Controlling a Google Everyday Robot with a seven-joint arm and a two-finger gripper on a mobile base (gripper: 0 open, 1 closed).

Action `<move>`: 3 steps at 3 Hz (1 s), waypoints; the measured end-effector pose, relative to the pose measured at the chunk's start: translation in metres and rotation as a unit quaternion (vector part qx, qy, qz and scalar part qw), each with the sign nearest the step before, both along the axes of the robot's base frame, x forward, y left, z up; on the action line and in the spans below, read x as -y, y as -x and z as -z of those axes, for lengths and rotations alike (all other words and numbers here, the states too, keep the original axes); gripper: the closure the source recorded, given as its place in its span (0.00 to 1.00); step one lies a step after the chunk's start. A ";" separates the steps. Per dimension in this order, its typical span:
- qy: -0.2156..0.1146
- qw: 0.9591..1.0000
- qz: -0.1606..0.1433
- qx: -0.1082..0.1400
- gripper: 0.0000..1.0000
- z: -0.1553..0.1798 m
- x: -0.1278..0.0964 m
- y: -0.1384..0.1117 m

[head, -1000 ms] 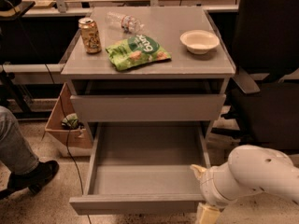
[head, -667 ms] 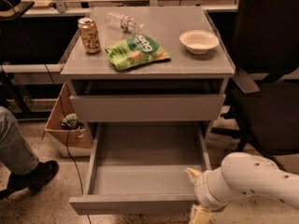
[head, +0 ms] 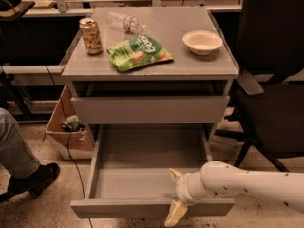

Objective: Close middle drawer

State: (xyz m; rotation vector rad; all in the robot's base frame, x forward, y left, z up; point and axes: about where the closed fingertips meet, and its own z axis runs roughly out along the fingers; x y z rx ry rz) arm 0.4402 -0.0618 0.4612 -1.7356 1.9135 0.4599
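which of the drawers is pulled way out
The lower one, the middle drawer: its shallow tray is extended far out, with the gripper at its front panel. The drawer above sits nearly pushed in under the top.

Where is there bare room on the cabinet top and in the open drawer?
On the cabinet top, bare room lies between the chip bag and the bowl, and along the front edge right of the bag. The back left is crowded: can, bottle, bag. The middle drawer is bare except front right, where the open gripper straddles its front panel.
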 end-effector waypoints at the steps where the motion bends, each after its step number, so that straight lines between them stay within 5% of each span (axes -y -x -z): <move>1: 0.004 1.000 0.006 0.003 0.00 0.005 -0.001 -0.010; 2: 0.007 1.000 0.010 0.006 0.00 0.013 -0.007 -0.024; 3: 0.010 1.000 0.017 0.006 0.15 0.025 -0.012 -0.040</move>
